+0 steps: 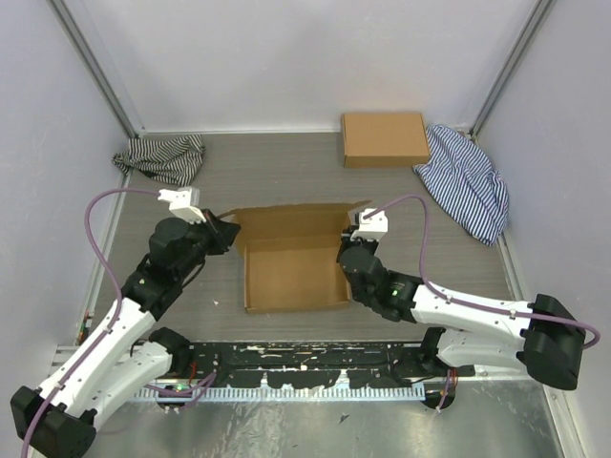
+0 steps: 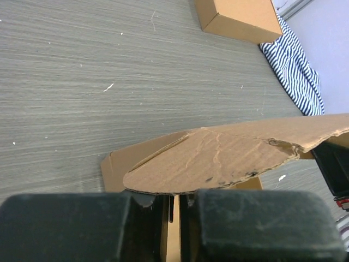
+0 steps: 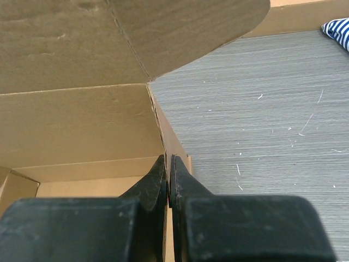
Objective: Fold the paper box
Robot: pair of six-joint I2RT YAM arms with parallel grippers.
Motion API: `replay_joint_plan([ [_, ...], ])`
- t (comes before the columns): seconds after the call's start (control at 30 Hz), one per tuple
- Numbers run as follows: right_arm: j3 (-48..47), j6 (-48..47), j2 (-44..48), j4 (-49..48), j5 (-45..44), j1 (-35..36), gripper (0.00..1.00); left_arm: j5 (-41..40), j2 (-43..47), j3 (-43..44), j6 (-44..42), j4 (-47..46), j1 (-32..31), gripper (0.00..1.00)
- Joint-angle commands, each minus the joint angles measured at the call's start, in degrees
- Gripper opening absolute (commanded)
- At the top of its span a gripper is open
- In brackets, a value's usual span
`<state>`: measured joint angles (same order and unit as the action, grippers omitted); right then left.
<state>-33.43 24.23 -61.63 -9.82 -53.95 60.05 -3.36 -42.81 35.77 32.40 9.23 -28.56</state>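
The paper box (image 1: 291, 272) is a brown cardboard shallow tray in the middle of the table, its back flap standing up. My left gripper (image 1: 230, 235) is at its left wall. In the left wrist view the gripper (image 2: 173, 200) is shut on the thin wall edge, under a rounded flap (image 2: 218, 164). My right gripper (image 1: 347, 250) is at the right wall. In the right wrist view it (image 3: 169, 170) is shut on that wall's edge, near the back corner of the paper box (image 3: 82, 125).
A ready-made brown box (image 1: 385, 138) lies at the back, also in the left wrist view (image 2: 240, 19). A striped cloth (image 1: 164, 156) lies back left, another (image 1: 468, 181) back right. White walls and metal posts enclose the table.
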Motion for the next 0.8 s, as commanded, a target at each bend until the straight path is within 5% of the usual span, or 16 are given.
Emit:
replay_joint_plan([
  [0.0, -0.5, 4.1, -0.8, 3.0, -4.8, 2.9, 0.05, 2.0, 1.3, -0.7, 4.3, 0.1, -0.2, 0.15],
  [0.53, -3.9, 22.1, -4.1, 19.1, -17.0, 11.7, 0.09, 0.8, 5.7, -2.5, 12.8, 7.2, -1.2, 0.16],
  [0.77, -7.7, 19.6, -4.6, 19.4, -19.3, 11.8, 0.09, -2.9, 1.8, 4.2, 10.0, 8.7, -1.2, 0.15],
])
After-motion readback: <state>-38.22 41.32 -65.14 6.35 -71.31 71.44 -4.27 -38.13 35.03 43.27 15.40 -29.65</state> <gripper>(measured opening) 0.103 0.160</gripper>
